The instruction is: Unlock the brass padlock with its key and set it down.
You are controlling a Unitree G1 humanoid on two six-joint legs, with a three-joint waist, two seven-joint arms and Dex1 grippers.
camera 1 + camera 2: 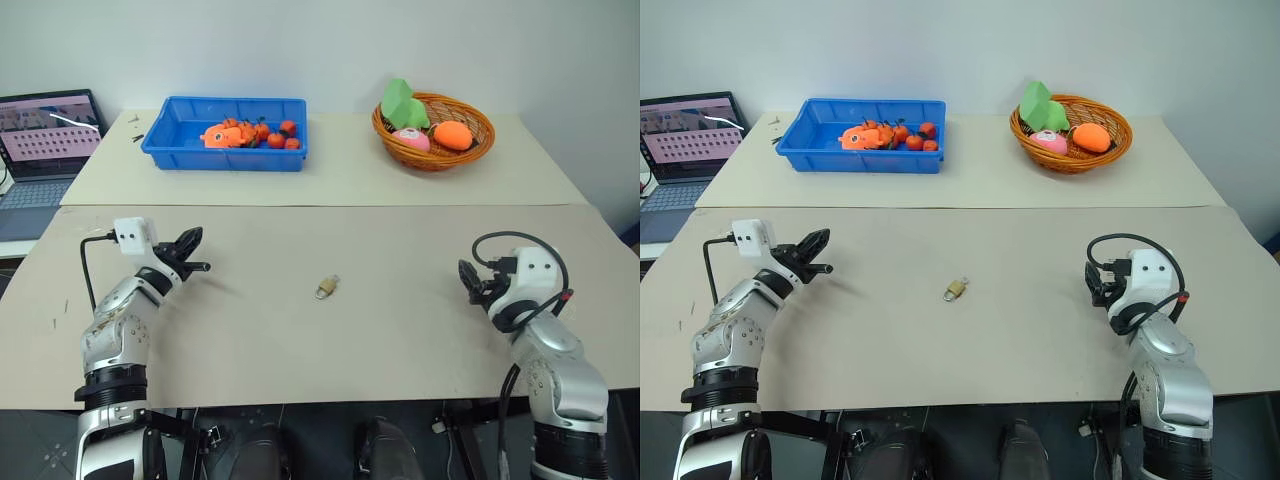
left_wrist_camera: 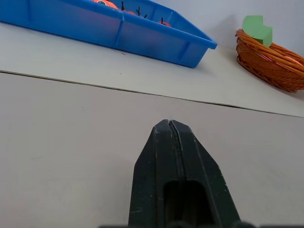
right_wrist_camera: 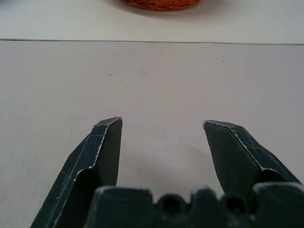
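Observation:
The brass padlock [image 1: 326,289] lies on the beige table [image 1: 400,330] near its middle, between my two arms. A small silvery part sticks out at its far end. The key is too small to tell apart from the padlock. My left gripper [image 1: 197,255] hovers well to the left of the padlock, shut with nothing in it; its closed fingertips [image 2: 169,125] show in the left wrist view. My right gripper [image 1: 467,277] is well to the right of the padlock, open and empty, with bare table between its fingers [image 3: 107,142].
A blue tray [image 1: 225,157] with orange toys stands at the back left. A wicker basket [image 1: 436,157] with soft toys stands at the back right. A laptop [image 1: 45,140] sits beyond the table's left edge. A seam [image 1: 330,205] crosses the table.

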